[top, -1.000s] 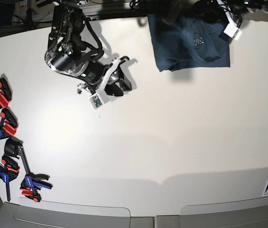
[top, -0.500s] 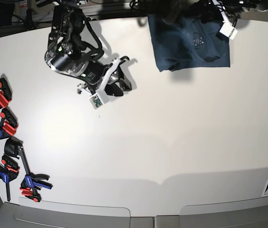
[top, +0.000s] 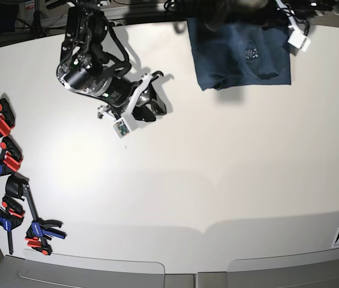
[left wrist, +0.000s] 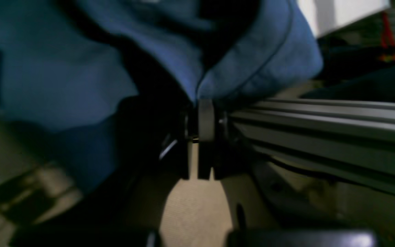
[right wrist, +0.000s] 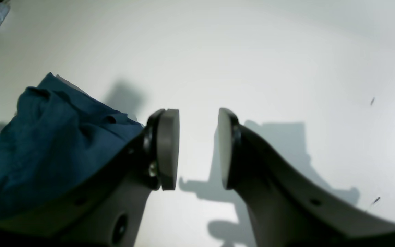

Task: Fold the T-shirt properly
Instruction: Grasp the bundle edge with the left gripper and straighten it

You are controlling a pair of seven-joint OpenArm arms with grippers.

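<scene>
The dark navy T-shirt lies bunched at the table's far right, over the back edge. Close up in the left wrist view, a hemmed fold of the T-shirt runs down into my left gripper, whose fingers are pressed together on the cloth. In the base view that arm is mostly cut off at the top edge. My right gripper hovers over bare table left of the shirt. The right wrist view shows this gripper open and holding nothing, with the T-shirt lying to its left.
Several red, blue and black clamps lie along the left edge of the white table. A grey aluminium rail runs beside the left gripper past the table's back edge.
My left gripper has gone from open to shut on the shirt's fold, and its wrist shifted slightly at the back edge. The right arm has stayed still.
</scene>
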